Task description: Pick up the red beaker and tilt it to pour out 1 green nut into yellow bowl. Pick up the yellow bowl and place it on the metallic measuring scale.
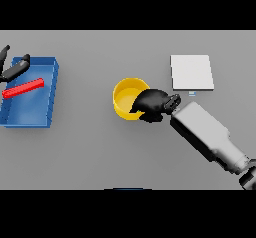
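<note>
Reaching in from the lower right, the right hand (152, 105) is seen at the right side of the yellow bowl (125, 98), with its dark fingers curled over the bowl's near right rim. That part of the rim is hidden behind the hand, so the exact contact between fingers and bowl wall cannot be made out, though the grip appears closed on the rim. Nothing can be distinguished inside the bowl; only a plain yellow floor is shown. The bowl is placed near the middle of the grey table (100, 152).

To the far right of the bowl, the metallic measuring scale (192, 72) is seen as a pale square plate, apart from both bowl and hand. A small mark at its near edge is too small to be read.

At the left edge, a blue tray (49, 113) is found, and a red bar-shaped object (23, 88) is lying tilted within it. Whether this is the beaker cannot be told. The left hand (14, 68) is shown over the tray's far left corner, partly cut off by the frame edge, with its fingers spread and bent, not touching the red object.
</note>
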Controlling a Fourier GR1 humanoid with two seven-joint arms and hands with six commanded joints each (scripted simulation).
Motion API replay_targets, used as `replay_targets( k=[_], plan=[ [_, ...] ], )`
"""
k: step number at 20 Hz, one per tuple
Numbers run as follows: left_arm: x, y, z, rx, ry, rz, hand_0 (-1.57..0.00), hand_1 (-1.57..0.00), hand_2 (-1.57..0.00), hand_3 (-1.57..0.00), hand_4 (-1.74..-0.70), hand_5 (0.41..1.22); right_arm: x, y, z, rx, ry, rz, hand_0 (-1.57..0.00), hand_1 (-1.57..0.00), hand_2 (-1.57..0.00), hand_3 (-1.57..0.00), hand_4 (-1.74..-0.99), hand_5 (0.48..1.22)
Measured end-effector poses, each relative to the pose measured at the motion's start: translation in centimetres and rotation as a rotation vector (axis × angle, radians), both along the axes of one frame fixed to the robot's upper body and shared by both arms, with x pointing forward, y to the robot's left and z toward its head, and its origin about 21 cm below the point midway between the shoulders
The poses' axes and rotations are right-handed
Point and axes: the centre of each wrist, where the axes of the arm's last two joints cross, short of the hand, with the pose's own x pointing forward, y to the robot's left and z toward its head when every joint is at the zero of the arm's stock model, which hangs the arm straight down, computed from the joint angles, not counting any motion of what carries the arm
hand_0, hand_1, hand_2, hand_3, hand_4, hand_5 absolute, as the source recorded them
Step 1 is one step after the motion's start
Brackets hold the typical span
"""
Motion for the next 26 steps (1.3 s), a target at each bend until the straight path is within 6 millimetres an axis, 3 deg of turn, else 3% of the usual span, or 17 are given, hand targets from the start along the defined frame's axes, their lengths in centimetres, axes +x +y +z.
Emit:
replay_targets(
  k=[4,8,12,18,24,26],
  plan=[
    [0.0,0.2,-0.1,-0.002,0.008,-0.003,0.0,0.0,0.0,0.0,-0.79,0.704,0.0,0.0,0.7,-0.007,0.003,-0.014,-1.49,-1.49,-1.36,-1.2,-1.714,1.203],
    [0.0,0.3,0.2,0.006,0.001,0.001,0.0,0.0,0.0,0.0,-0.77,0.706,0.0,-0.8,2.6,-0.002,-0.016,-0.028,-1.54,-1.54,-1.45,-1.17,-1.73,1.214],
    [0.0,0.4,0.4,0.0,-0.007,-0.006,0.0,0.0,0.0,0.0,-0.78,0.702,0.2,-1.5,5.1,-0.002,-0.038,-0.055,-1.56,-1.56,-1.45,-1.2,-1.736,1.218],
    [0.2,0.5,0.6,-0.017,-0.014,-0.009,0.0,0.0,0.0,0.0,-0.8,0.704,-0.7,-3.1,6.8,-0.01,-0.093,-0.105,-1.52,-1.57,-1.52,-1.18,-1.74,1.219],
    [-0.3,0.7,0.7,-0.042,0.001,0.01,0.0,0.0,0.0,0.0,-0.83,0.733,1.5,-6.6,9.2,0.013,-0.194,-0.234,-1.56,-1.57,-1.53,-1.16,-1.741,1.221],
    [-0.3,0.2,0.8,-0.051,-0.001,0.006,0.0,0.0,0.0,0.0,-0.84,0.737,2.2,-7.6,9.0,0.025,-0.219,-0.272,-1.56,-1.57,-1.54,-1.15,-1.741,1.221]
  ],
)
